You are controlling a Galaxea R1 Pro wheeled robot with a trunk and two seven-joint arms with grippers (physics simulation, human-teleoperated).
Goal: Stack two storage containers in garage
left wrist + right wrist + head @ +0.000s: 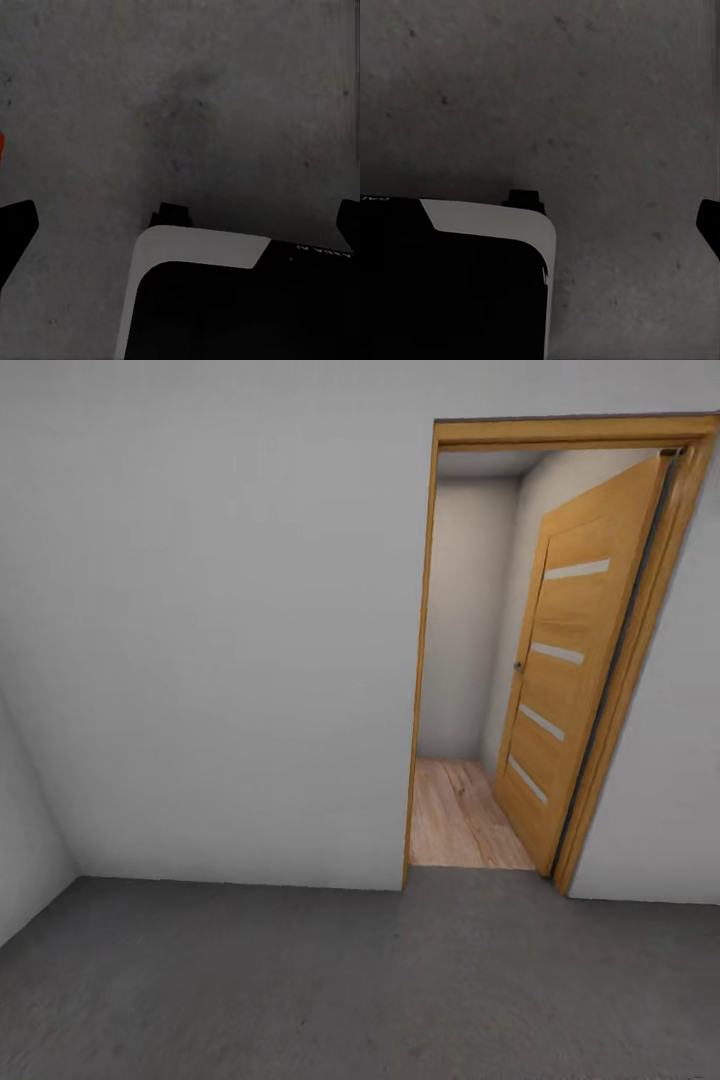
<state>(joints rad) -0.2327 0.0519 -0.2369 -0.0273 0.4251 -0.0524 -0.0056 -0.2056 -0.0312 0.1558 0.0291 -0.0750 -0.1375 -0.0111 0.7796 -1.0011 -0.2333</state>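
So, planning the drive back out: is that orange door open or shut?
Open. The orange door is swung back from its frame, and light wood flooring shows through the doorway.

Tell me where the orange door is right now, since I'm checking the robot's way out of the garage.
In the head view the orange door stands open at the right, swung into the room beyond, above the wood plank floor.
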